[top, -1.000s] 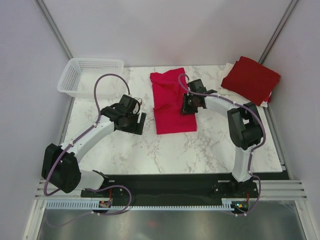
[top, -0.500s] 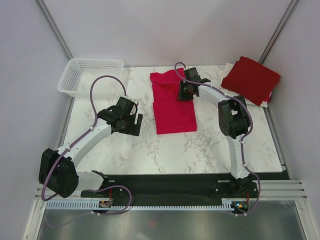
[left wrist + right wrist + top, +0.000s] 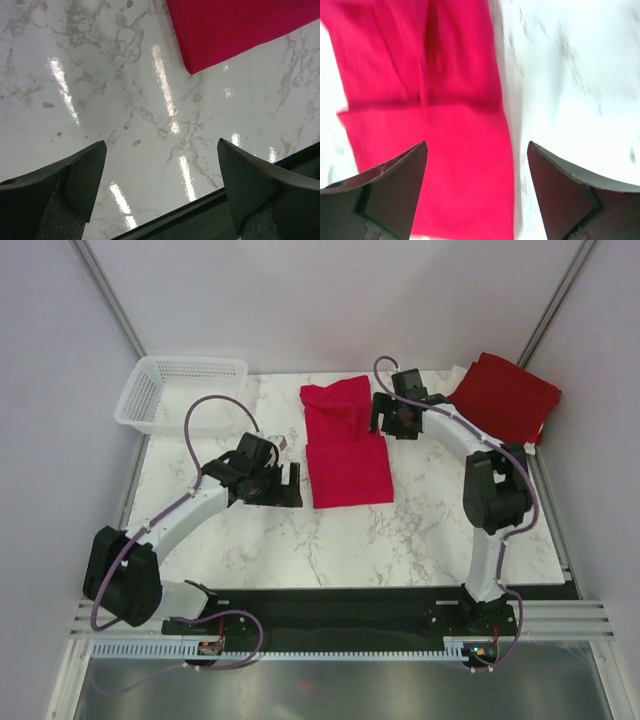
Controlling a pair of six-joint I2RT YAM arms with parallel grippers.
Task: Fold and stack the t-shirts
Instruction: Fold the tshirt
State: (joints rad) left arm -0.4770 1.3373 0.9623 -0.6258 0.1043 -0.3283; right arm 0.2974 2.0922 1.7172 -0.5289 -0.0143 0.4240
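A bright crimson t-shirt (image 3: pixel 345 450), folded into a long strip, lies flat mid-table. My right gripper (image 3: pixel 392 420) hovers open at the strip's far right edge. In the right wrist view the crimson cloth (image 3: pixel 445 95) lies under the open right gripper (image 3: pixel 477 145) and nothing is pinched. My left gripper (image 3: pixel 288 485) is open just left of the strip's near corner. The left wrist view has that crimson corner (image 3: pixel 235 30) ahead of the empty left gripper (image 3: pixel 161 145). A darker red t-shirt (image 3: pixel 503 398) rests on white cloth (image 3: pixel 458 378) at the back right.
A white mesh basket (image 3: pixel 180 390) stands at the back left corner. The table's near edge and black base rail (image 3: pixel 200 215) lie well on my side of the left gripper. Grey walls close in the back and both sides.
My right gripper let go of the crimson shirt's right side, opened wide and moved back and to the right. The left gripper opened wider and shifted right towards the shirt.
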